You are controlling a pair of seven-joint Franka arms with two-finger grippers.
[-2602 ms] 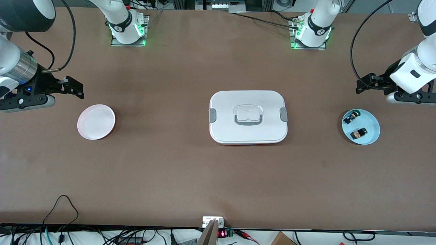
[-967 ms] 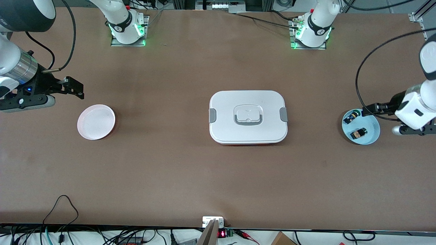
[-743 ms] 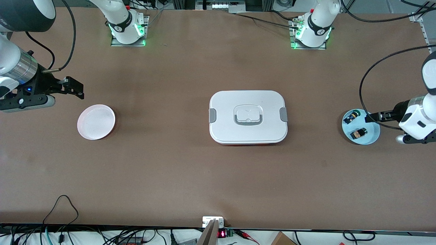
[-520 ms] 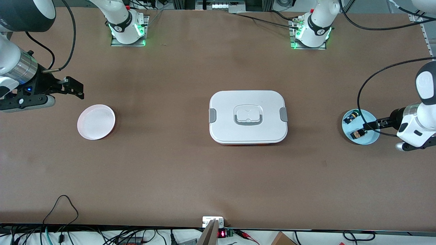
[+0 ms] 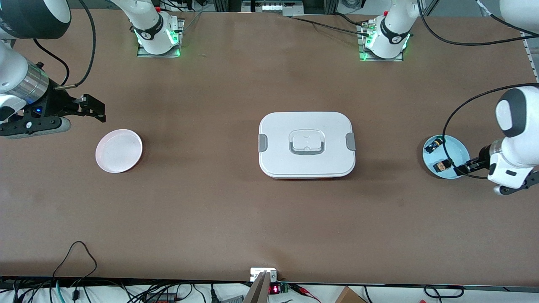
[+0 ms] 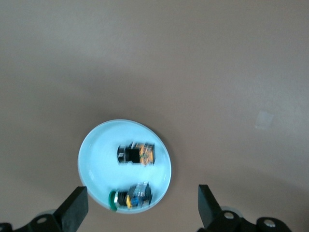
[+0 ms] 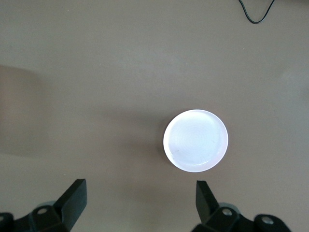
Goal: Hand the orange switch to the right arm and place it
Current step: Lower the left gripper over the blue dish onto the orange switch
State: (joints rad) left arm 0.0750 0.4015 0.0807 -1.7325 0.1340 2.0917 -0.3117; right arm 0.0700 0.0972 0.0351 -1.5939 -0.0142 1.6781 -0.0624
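Note:
The orange switch [image 5: 441,165] lies in a light-blue plate [image 5: 458,148] at the left arm's end of the table, next to a black part with a green cap [image 5: 433,145]. My left gripper [image 5: 460,169] is open and empty, over the plate's edge beside the orange switch. In the left wrist view the orange switch [image 6: 138,153] and the green-capped part [image 6: 129,197] lie in the plate [image 6: 96,154], with the left gripper [image 6: 140,212] open over the plate's rim. My right gripper [image 5: 96,110] waits open and empty over the table near a pale pink plate [image 5: 119,150].
A white lidded container [image 5: 306,144] with grey clips sits mid-table. The pale plate [image 7: 195,140] shows empty in the right wrist view, ahead of the open right gripper [image 7: 139,203]. A black cable loops from the left wrist above the blue plate.
My left arm has swung from over the table farther than the blue plate to over the plate's nearer edge, by the orange switch. The right arm has barely moved.

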